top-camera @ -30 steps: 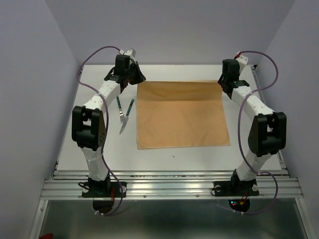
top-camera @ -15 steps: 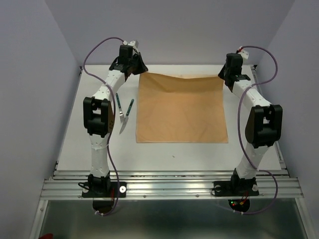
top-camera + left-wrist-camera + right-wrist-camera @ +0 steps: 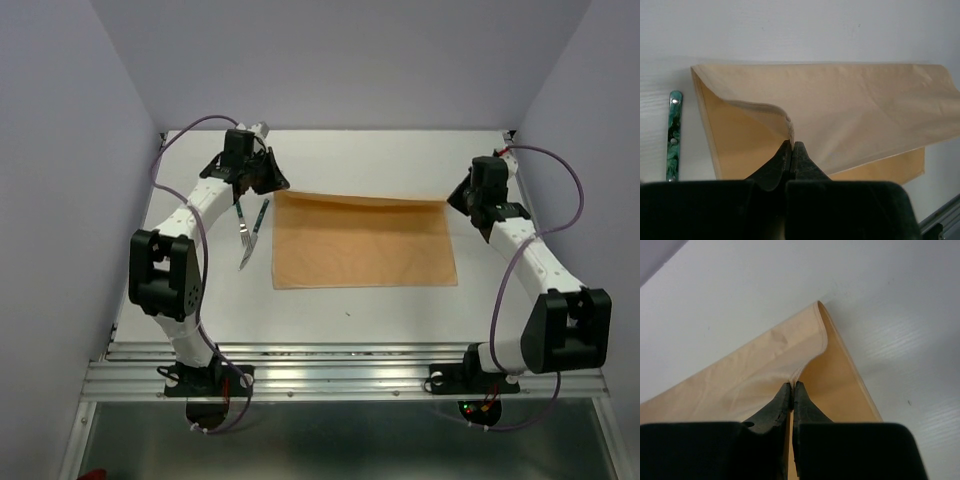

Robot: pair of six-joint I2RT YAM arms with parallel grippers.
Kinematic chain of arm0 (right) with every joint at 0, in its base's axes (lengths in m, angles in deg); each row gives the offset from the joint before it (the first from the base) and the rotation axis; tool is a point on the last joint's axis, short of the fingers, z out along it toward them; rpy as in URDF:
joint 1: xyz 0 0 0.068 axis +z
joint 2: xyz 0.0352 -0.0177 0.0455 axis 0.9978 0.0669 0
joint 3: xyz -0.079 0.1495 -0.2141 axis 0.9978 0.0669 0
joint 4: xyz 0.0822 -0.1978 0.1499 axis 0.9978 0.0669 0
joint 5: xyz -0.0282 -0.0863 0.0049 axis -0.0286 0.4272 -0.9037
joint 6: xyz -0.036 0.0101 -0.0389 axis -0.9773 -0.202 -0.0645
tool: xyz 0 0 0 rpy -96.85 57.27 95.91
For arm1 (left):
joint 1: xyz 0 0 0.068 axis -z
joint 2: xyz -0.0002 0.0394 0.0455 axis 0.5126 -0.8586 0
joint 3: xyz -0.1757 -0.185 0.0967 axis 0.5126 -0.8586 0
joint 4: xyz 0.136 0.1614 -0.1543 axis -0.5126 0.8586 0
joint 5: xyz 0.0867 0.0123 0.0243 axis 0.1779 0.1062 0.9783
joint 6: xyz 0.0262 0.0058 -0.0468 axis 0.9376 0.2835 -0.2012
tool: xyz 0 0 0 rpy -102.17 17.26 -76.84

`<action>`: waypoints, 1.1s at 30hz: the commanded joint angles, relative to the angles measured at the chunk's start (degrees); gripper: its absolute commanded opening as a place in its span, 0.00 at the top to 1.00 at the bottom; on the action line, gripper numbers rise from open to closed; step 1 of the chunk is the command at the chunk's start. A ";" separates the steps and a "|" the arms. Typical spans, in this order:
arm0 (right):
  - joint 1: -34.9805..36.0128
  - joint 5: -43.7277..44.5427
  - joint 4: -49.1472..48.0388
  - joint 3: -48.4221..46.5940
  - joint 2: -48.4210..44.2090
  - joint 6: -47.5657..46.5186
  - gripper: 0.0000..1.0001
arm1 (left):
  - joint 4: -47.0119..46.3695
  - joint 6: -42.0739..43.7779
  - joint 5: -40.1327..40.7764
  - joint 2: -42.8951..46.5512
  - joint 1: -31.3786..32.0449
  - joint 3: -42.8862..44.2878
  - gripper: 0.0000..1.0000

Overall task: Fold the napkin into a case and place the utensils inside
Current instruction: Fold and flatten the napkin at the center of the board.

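While both of my jaws are pinched tight on the napkin (image 3: 365, 250), the job is barely begun. My left gripper (image 3: 791, 147) grips the far left corner and my right gripper (image 3: 791, 387) the far right one. Each is closed on a thin bit of hem, and that far edge is lifted off the table (image 3: 330, 320). The near part of the napkin lies flat around the middle of the table, its near edge running parallel to the table's near edge. The raised part hangs over the flat part, so I judge the first fold is under way but not laid down. No crease is set, and nothing here looks like a case yet.

The utensils (image 3: 250, 222), a fork and another slim piece with green handles, lie just beside the napkin's left edge, not touching it and close under my left arm. They have yet to go in.

Bare table shows beyond the napkin toward the far edge, and there is a clear strip toward the near edge. The table's right edge is close to my right arm. On the left the utensils sit between the napkin and the table's left edge, so I judge that side the tightest.
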 commanded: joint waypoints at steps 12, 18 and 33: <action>-0.45 -7.27 7.08 20.33 -18.09 6.12 0.99 | -11.14 -6.67 0.87 21.32 5.96 -28.16 1.00; -0.45 -6.58 7.25 23.15 -19.77 7.17 0.99 | -13.86 -7.82 1.40 22.29 7.37 -31.95 1.00; -0.45 1.78 1.99 -1.79 -2.91 0.15 0.99 | -7.38 -3.25 8.34 12.72 6.41 -11.15 1.00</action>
